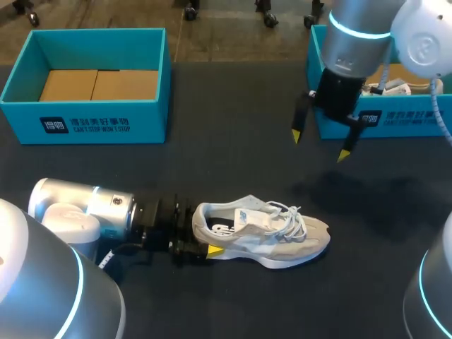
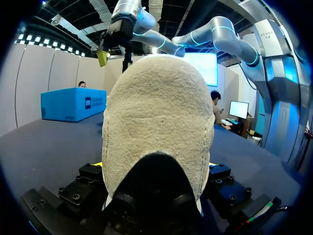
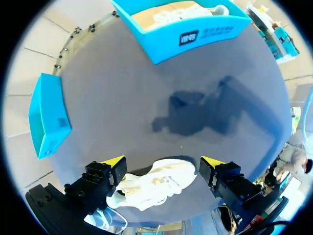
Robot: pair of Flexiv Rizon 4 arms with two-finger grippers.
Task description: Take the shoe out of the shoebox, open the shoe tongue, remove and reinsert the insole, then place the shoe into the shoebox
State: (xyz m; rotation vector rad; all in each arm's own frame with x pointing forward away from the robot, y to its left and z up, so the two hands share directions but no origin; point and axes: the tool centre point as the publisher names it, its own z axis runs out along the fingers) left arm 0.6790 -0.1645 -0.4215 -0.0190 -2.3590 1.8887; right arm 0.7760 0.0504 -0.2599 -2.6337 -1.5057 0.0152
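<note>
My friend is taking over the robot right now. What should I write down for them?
Left hand: shut on the heel of the white and beige fabric sneaker, which rests on the dark table.
Right hand: open and empty, above the table by the right blue cardboard box.
Left blue cardboard box: no shoe inside.
Done: sneaker is out of the box.
To do: tongue and insole steps (cannot tell if done), then sneaker back into the box.

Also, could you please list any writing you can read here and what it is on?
Left box: dark label with white print, too small to read surely.
Right box: same label, blurred.
Shoe: marks on tongue and insole, unreadable.
Both boxes also bear "CAN'T STOP WON'T STOP", and the robot bears lettering.
</note>
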